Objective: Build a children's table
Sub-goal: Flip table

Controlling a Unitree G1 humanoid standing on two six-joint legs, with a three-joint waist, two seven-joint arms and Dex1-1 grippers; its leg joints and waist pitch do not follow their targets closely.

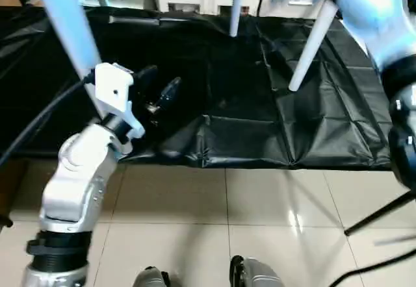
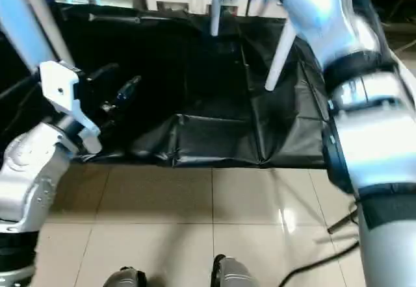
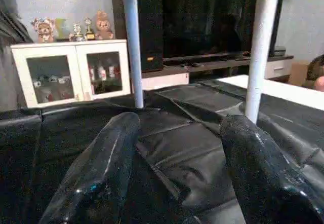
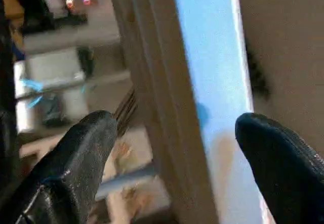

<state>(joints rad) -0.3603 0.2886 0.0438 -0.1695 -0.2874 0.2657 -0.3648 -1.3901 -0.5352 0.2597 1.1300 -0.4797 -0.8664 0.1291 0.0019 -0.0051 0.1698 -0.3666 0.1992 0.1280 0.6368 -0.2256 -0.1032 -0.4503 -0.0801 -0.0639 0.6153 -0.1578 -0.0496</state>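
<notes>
The children's table shows as white tube legs coming down from above. One leg (image 1: pixel 235 8) ends on the black cloth at the back, a slanted leg (image 1: pixel 311 45) ends right of centre, and a third leg (image 1: pixel 65 21) passes close behind my left wrist. My left gripper (image 1: pixel 162 78) hovers low over the cloth at the left, open and empty; in the left wrist view its fingers (image 3: pixel 101 168) point toward two of the legs (image 3: pixel 263 46). My right arm (image 2: pixel 318 8) is raised at the top right beside the slanted leg. My right gripper (image 4: pixel 177 122) stands open, with a blurred pale edge (image 4: pixel 202 82) beyond it.
The black-draped work table (image 1: pixel 247 124) ends at a front edge just ahead of me, with tiled floor (image 1: pixel 227 215) below. A dark stand leg and cable (image 1: pixel 377 219) cross the floor at the right. A white cabinet (image 3: pixel 71 72) and a dark screen (image 3: pixel 212 21) stand behind the table.
</notes>
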